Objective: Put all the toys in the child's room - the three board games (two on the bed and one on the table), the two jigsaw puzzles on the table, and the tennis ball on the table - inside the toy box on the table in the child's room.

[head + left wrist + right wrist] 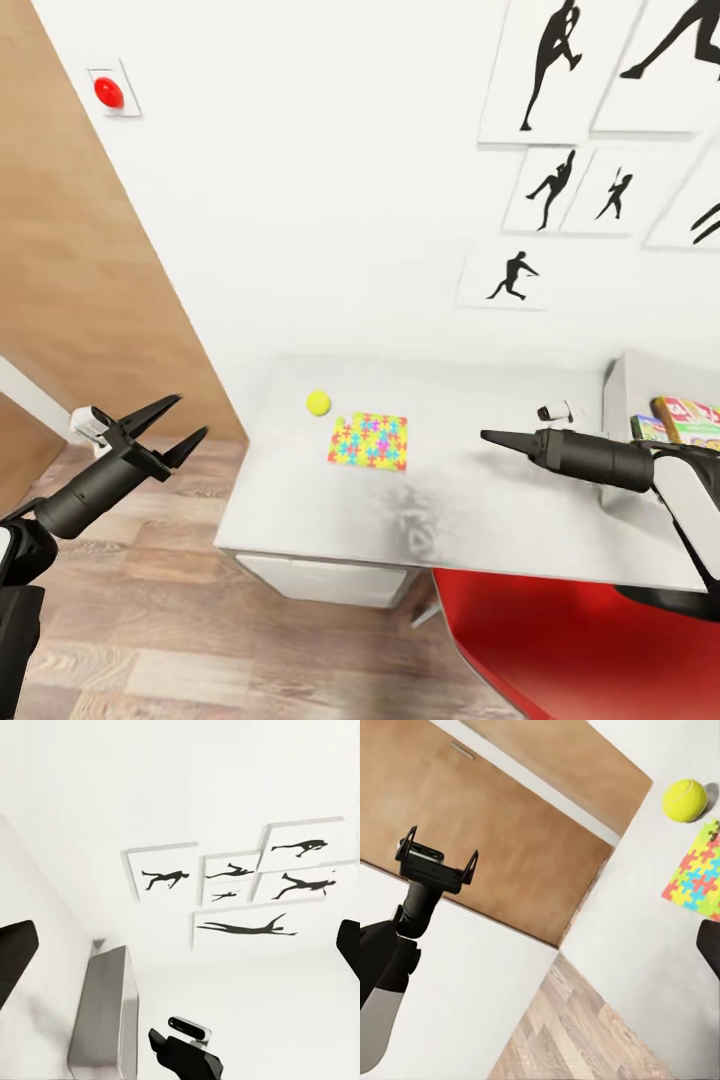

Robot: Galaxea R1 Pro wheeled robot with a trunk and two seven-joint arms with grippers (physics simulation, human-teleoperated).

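Observation:
A yellow tennis ball [318,402] [685,799] lies on the pale grey table [480,520], with a multicoloured jigsaw puzzle [369,441] [699,874] flat just beside it. At the table's right end stands the grey toy box [621,400] [105,1016], with colourful board game boxes [690,420] inside. My right gripper [487,436] hovers over the table between puzzle and box; its dark fingers [375,952] stand wide apart, open and empty. Beyond the table's left edge, over the floor, my left gripper [175,425] [435,866] is open and empty.
A red chair [570,640] sits at the table's front right. A wooden door panel [70,260] runs along the left, wood flooring [150,620] below. Silhouette posters [560,180] and a red wall button [108,92] hang on the white wall behind.

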